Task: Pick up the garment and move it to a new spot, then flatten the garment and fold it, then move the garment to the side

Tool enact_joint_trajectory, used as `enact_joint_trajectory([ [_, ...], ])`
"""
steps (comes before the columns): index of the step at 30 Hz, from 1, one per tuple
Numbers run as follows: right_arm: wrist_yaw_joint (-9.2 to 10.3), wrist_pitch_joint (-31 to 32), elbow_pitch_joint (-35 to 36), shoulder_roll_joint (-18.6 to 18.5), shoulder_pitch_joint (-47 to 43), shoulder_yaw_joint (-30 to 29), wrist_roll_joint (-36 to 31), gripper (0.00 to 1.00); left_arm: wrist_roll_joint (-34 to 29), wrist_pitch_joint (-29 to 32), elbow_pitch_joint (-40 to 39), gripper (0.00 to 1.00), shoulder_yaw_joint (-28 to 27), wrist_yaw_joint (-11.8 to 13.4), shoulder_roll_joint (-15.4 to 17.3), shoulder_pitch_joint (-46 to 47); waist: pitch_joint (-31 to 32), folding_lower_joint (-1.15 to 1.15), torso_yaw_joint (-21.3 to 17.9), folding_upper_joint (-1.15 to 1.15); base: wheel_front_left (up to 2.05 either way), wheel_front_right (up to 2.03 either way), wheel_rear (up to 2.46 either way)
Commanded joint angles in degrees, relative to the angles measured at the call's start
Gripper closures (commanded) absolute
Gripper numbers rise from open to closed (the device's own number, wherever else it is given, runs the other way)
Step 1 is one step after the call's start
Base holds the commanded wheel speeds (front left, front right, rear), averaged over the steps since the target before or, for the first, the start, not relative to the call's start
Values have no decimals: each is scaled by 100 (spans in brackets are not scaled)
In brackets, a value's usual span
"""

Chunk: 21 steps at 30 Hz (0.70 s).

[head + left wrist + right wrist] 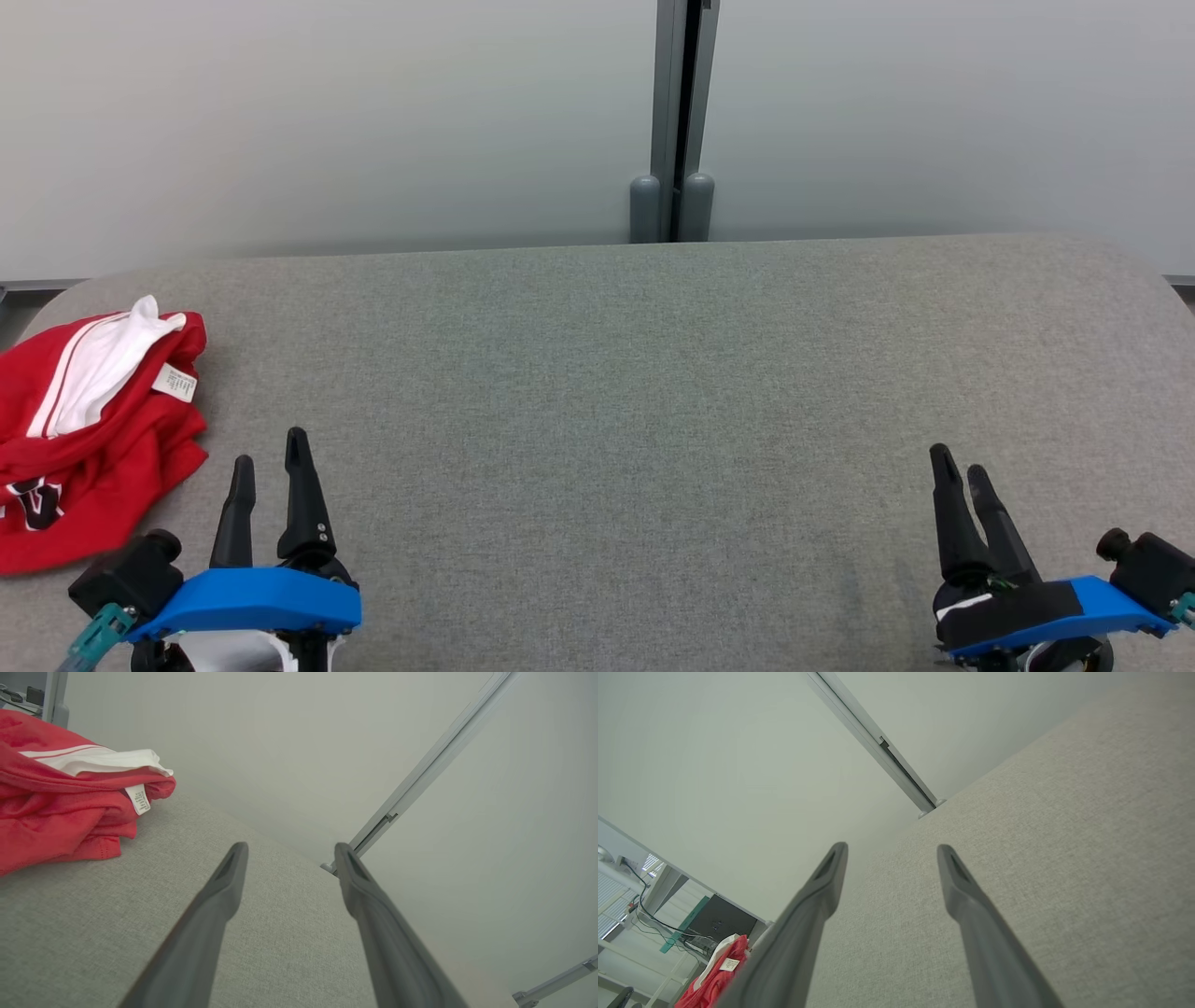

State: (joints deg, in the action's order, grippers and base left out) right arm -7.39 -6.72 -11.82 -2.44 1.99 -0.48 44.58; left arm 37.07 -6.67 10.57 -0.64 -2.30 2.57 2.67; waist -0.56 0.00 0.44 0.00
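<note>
A crumpled red-and-white garment (89, 429) lay heaped on the grey table (597, 420) just left of the left gripper's (270, 448) spread, empty jaws and well apart from the right gripper's (957, 461) spread jaws, so the pick-up, flattening, folding and setting aside all seemingly lay ahead.

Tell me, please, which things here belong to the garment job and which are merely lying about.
Job: red-and-white garment, grey fabric table, left gripper, right gripper, both open.
Lying about: pale wall panels, grey post, black box.
</note>
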Motion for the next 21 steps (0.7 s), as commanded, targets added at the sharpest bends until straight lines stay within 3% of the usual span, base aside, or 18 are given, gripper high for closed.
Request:
enact_joint_trajectory([
  [1, -9, -67, 36, -44, -10, 1, -250, 0, -245, -70, -21, 0, 38, 33, 46, 35, 2, 0, 2, 0, 0, 0, 0],
  [21, -11, -350, -31, -52, -84, 38, -1488, 0, -1413, -356, 148, 0, 149, 4, 55, -27, -3, 0, 52, 0, 0, 0, 0],
])
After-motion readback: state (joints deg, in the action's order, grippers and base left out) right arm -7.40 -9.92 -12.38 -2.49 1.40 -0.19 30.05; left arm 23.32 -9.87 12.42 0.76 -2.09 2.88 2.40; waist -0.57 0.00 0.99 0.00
